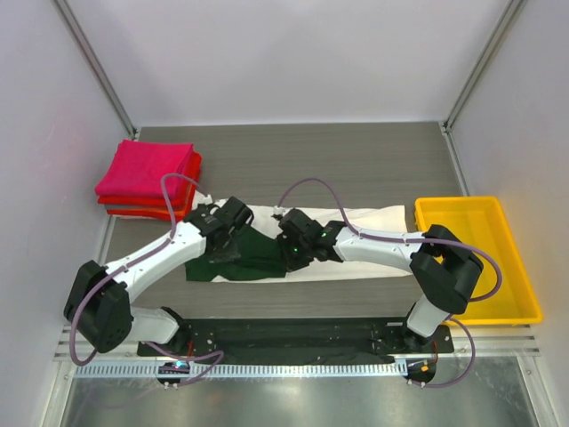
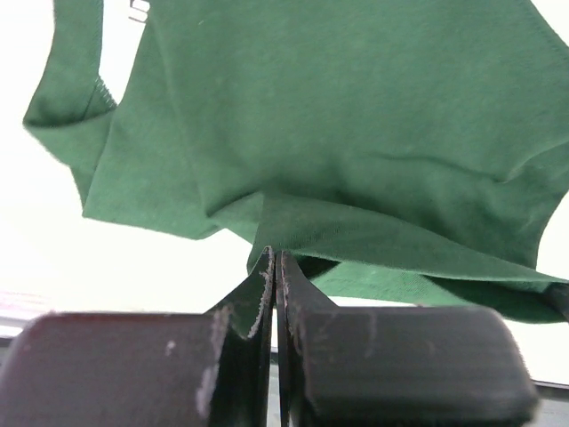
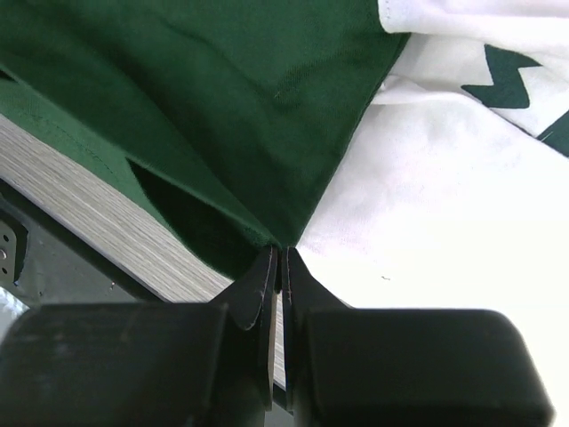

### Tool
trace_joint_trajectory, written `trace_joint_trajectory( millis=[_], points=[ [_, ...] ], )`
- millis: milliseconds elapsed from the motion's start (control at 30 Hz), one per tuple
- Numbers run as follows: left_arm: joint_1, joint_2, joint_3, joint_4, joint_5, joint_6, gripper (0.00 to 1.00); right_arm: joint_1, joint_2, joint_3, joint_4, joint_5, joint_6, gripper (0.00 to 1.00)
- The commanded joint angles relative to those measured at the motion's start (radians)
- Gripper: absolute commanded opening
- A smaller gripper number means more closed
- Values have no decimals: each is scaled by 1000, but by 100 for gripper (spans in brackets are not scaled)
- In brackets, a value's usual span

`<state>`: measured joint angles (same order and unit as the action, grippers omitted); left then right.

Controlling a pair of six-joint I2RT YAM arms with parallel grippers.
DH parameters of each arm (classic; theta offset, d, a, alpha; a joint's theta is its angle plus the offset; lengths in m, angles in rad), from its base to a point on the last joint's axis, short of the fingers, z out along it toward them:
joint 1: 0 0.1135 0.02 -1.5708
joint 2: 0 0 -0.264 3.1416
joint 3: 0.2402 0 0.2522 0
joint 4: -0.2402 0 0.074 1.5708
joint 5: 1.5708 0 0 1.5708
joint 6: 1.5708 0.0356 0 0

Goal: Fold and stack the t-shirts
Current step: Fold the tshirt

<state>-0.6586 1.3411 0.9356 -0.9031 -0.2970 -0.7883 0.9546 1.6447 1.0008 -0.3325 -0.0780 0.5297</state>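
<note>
Nearby, tray (image 1: 480, 203), pink-red stack (image 1: 147, 173) — left tool (image 2: 274, 258), right tool (image 3: 279, 258) clamped on cream-green shirt (image 1: 378, 216)

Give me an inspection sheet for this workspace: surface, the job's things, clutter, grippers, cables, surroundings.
Surface: grey wood-grain table.
Job's things: cream and green t-shirt lying mid-table; folded pink and red t-shirts stacked at the far left corner.
Clutter: yellow tray at the right edge.
Grippers: left gripper shut on the shirt's green cloth; right gripper shut on a green corner.
Cables: purple cables loop above both arms.
Surroundings: white walls with metal corner posts.
</note>
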Motion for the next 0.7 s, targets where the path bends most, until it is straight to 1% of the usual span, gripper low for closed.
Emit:
trace_joint_trajectory(
  millis=[0,167,400,533,667],
  points=[
    [10,-46,-18,-51,-34,-38,0,6,-34,15,30,-9,4,8],
    [11,-68,-27,-77,19,-32,0,6,-26,19,29,-38,-22,8],
    [14,-48,-12,-129,16,-19,0,-7,6,44,29,-88,-43,8],
    [48,2,25,-138,16,40,0,-20,21,84,-8,-95,-54,9],
    [70,76,100,-158,-8,90,0,-42,46,111,-36,-111,-71,11]
  ],
)
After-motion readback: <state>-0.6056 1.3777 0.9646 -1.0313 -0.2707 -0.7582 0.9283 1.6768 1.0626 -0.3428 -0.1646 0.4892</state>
